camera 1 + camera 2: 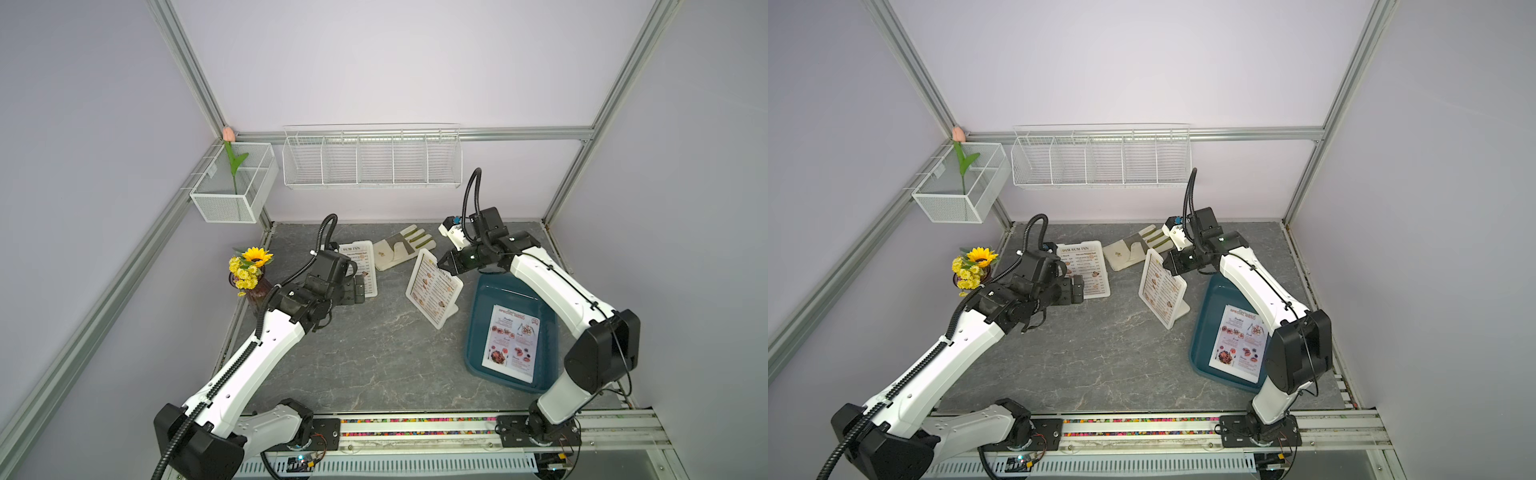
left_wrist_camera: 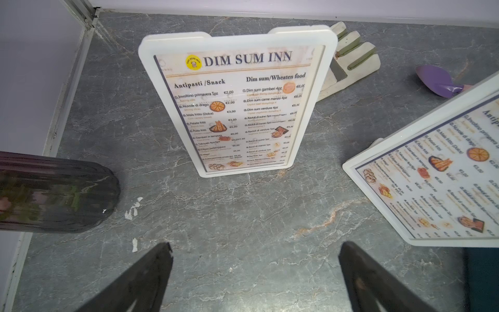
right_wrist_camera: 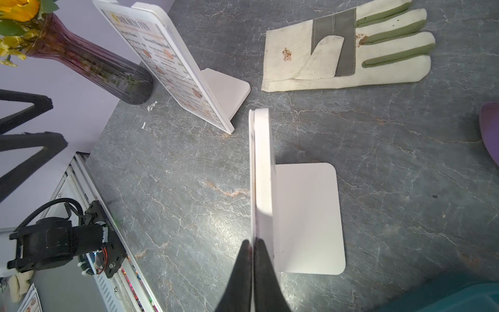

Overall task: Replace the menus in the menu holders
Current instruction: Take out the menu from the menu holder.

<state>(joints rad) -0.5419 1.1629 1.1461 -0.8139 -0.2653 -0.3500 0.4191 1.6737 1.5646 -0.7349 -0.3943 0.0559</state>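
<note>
since the right gripper (image 3: 252, 241) is closed flat on what looks like the top edge of the middle menu (image 1: 434, 286), the step in hand is, by my reading, drawing that dim sum inn sheet out of the middle holder (image 3: 263, 162). that holder stands on its foot, leaning back, just off centre of the table (image 1: 374, 365) toward 1 o'clock in both top views. the fingers (image 3: 243, 264) meet on a very thin layer at the frame's front; whether they have only paper or the clear cover too, i cannot tell. to do it well, pull straight along the slot, in line with the frame's slant, slowly, so the sheet slides rather than creases or tears. watch the foot: nothing pins the holder, so a tight sheet would likely lift or tip it. the left gripper (image 2: 255, 244) has its jaws spread wide and holds nothing, hanging high in front of the other holder (image 2: 237, 37) at 10 o'clock, whose own dim sum inn menu (image 2: 243, 108) is in place. it is near enough to come across and steady the middle frame if it starts to rise. 1 special menu sheet (image 1: 513, 343) lies in the tray (image 1: 484, 299) at 3 o'clock, so keep the drawn sheet clear of it. the glove (image 1: 401, 247) at 12 o'clock is out of the way.
</note>
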